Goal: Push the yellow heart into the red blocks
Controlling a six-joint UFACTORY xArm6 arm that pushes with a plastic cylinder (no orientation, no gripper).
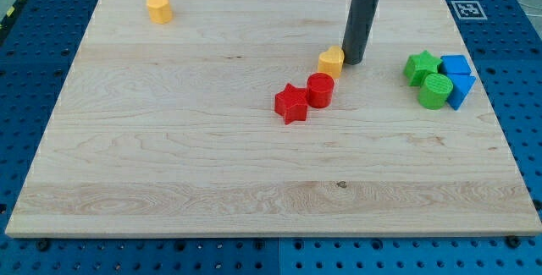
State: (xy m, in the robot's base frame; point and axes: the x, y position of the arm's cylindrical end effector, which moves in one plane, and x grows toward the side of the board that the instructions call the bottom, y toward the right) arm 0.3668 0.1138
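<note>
The yellow heart [331, 60] lies on the wooden board [169, 156], right of the centre and near the view's top. My tip [353, 60] touches or nearly touches its right side. Just below and left of the heart is a red cylinder [320, 90], with a small gap between them. A red star [291, 103] touches the cylinder's lower left side.
A yellow hexagonal block [158, 8] stands near the view's top left. At the view's right is a tight group: a green star [421, 67], a green cylinder [435, 91], a blue cube [456, 65] and a blue triangle [461, 90].
</note>
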